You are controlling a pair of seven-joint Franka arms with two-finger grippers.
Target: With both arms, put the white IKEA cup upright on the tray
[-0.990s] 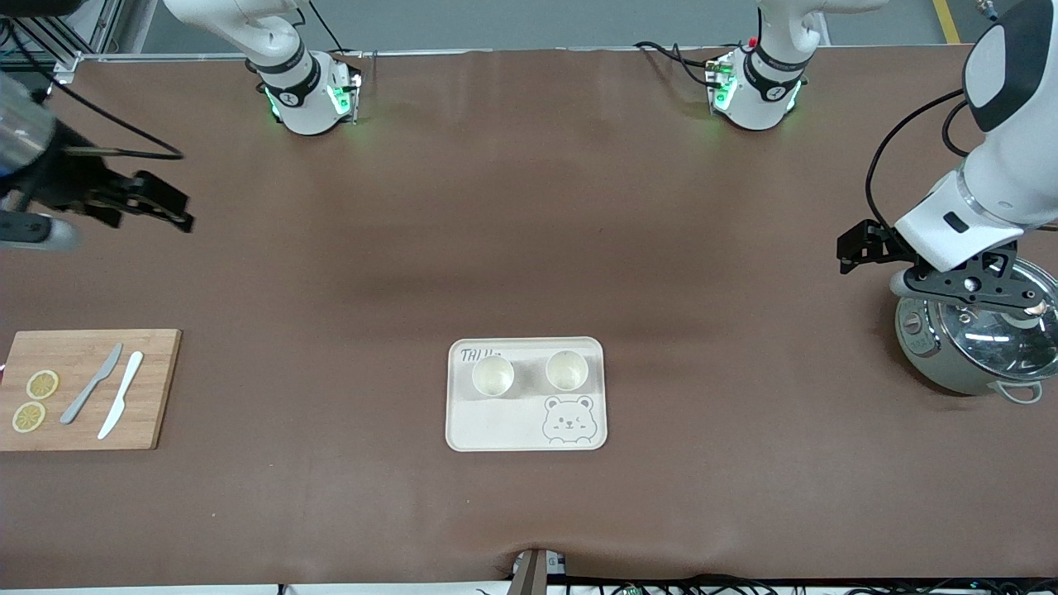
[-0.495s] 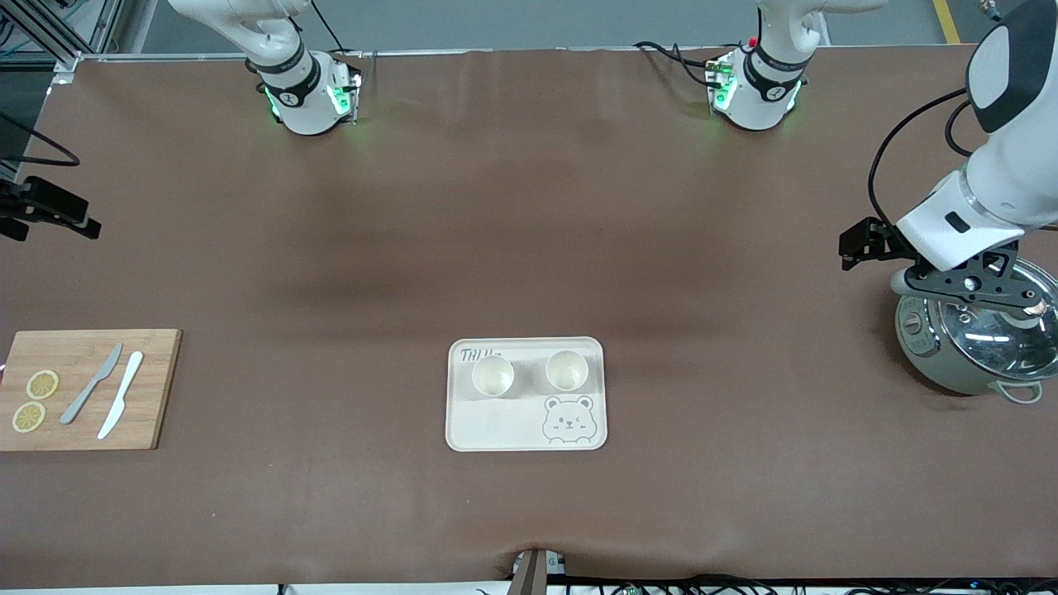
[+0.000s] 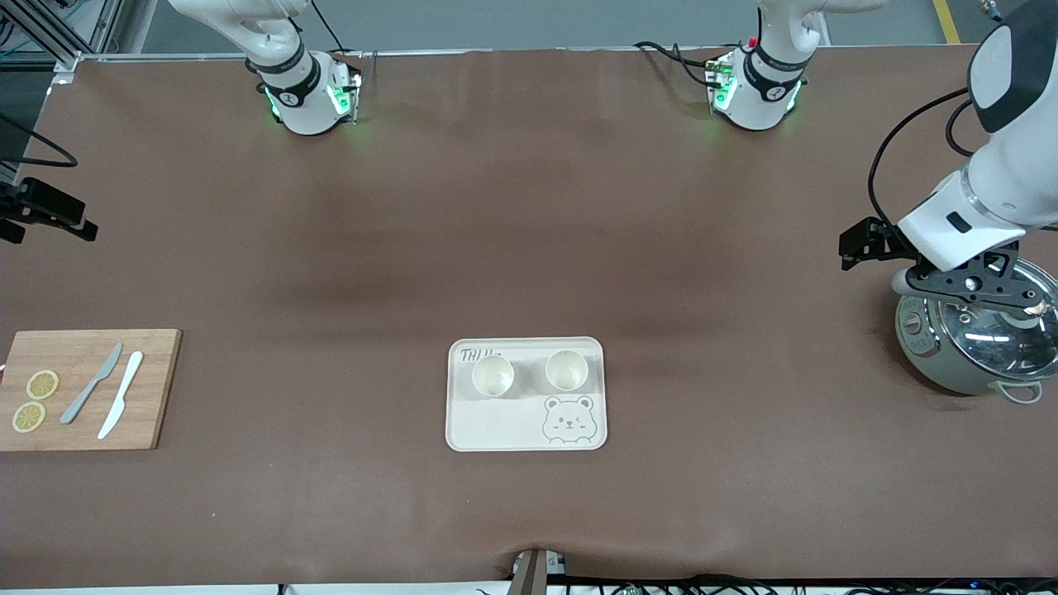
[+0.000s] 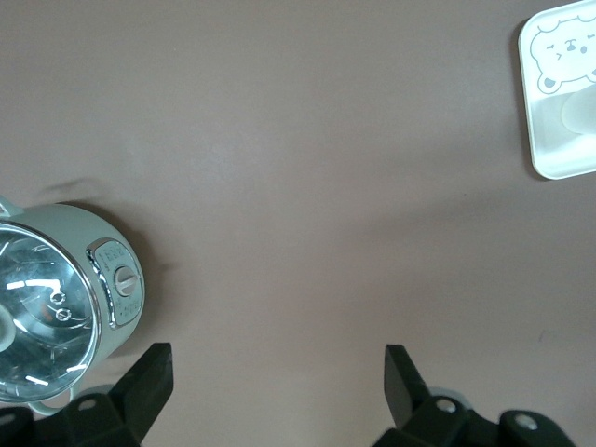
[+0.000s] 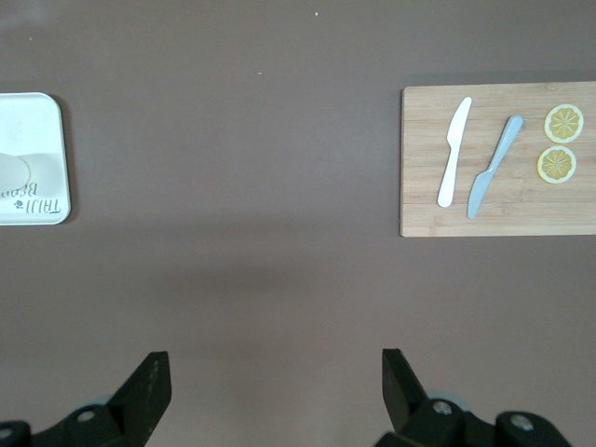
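Looking at it, both white cups [image 3: 493, 376] [image 3: 566, 370] sit upright on the tray [image 3: 504, 426] mid-table. They're probably light, rigid and slick, so pinch the rim wall. Left hand [image 4: 277, 374] over the pot [image 3: 967, 347] and right hand [image 5: 275, 374] over bare table are both spread, empty.

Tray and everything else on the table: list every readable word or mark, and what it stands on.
"TAIJI BEAR": on the tray, partly hidden by a cup in the front view; right wrist view gives its start.
Plate on the pot: embossed marks, too small to read.
Nothing else carries text.
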